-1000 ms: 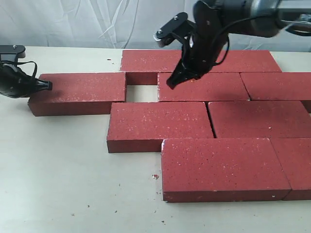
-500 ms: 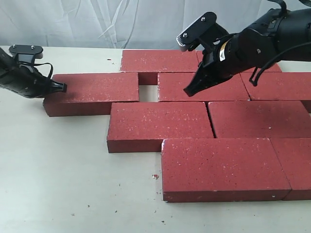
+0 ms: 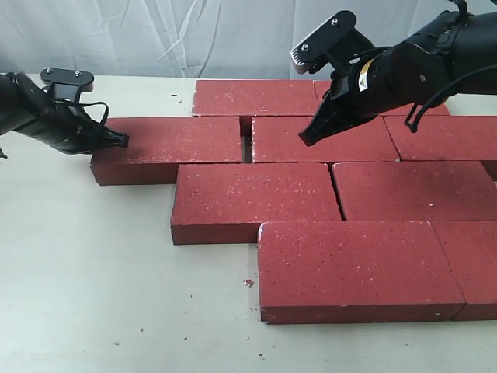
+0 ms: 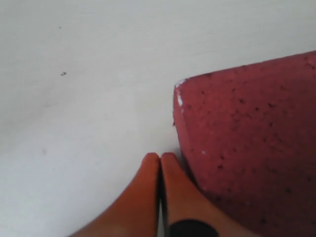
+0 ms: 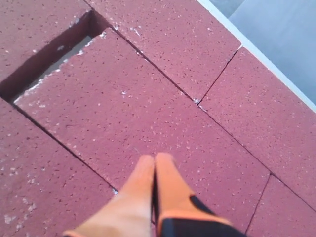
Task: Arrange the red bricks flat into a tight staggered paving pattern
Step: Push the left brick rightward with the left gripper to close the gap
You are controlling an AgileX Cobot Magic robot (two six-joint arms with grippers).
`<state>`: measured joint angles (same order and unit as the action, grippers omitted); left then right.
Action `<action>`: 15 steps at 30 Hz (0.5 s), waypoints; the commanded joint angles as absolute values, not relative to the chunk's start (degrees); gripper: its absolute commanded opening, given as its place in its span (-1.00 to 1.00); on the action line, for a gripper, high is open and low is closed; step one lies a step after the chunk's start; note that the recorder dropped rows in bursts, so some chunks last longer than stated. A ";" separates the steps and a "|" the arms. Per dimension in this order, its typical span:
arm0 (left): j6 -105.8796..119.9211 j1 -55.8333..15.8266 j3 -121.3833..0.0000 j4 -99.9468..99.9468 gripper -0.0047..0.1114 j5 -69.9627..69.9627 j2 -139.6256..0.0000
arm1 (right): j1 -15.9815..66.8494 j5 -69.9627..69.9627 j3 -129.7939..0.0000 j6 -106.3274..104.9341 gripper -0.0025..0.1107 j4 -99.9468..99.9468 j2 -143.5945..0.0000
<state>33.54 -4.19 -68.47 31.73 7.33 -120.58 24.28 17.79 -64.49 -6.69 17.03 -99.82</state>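
Several red bricks lie flat in staggered rows on the pale table [image 3: 93, 264]. My left gripper [image 3: 122, 141] is shut, its tips against the left end of the second-row left brick [image 3: 167, 144]. In the left wrist view the shut gripper [image 4: 160, 157] rests beside that brick's corner [image 4: 247, 133]. A narrow gap [image 3: 247, 148] separates this brick from the middle brick [image 3: 330, 140]. My right gripper [image 3: 304, 141] is shut and empty, hovering just above the middle brick. The right wrist view shows this gripper [image 5: 155, 158] over the middle brick's top [image 5: 133, 98], with the gap [image 5: 52, 61] beyond.
More bricks fill the back row [image 3: 256, 97], the third row [image 3: 256, 202] and the front row [image 3: 357, 268]. Small crumbs [image 3: 248, 283] lie on the table near the front brick. A white cloth backdrop [image 3: 155, 35] hangs behind the table's far edge.
My left gripper has slid right with the second-row left brick ahead of it, shrinking a wide gap to a narrow slit. My right arm swung to the right and stays over the middle brick.
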 commanded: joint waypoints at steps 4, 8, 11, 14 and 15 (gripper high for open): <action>33.60 -6.56 -68.76 32.31 -0.92 5.49 -120.63 | 23.98 16.97 -64.28 -6.85 -0.97 17.62 -99.30; 33.60 -7.34 -68.76 32.31 -0.92 4.87 -120.63 | 23.98 16.84 -64.28 -6.85 -0.97 17.52 -99.30; 33.60 -7.68 -68.76 31.92 -0.92 4.71 -120.63 | 23.98 16.84 -64.28 -6.85 -0.97 17.52 -99.30; 33.60 -7.68 -68.76 31.92 -0.92 4.71 -120.63 | 23.98 16.84 -64.28 -6.85 -0.97 17.52 -99.30; 33.60 -7.68 -68.76 31.92 -0.92 4.71 -120.63 | 23.98 16.84 -64.28 -6.85 -0.97 17.52 -99.30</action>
<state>33.54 -7.31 -68.47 31.62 5.09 -120.58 24.28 17.53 -64.49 -6.69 17.03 -99.82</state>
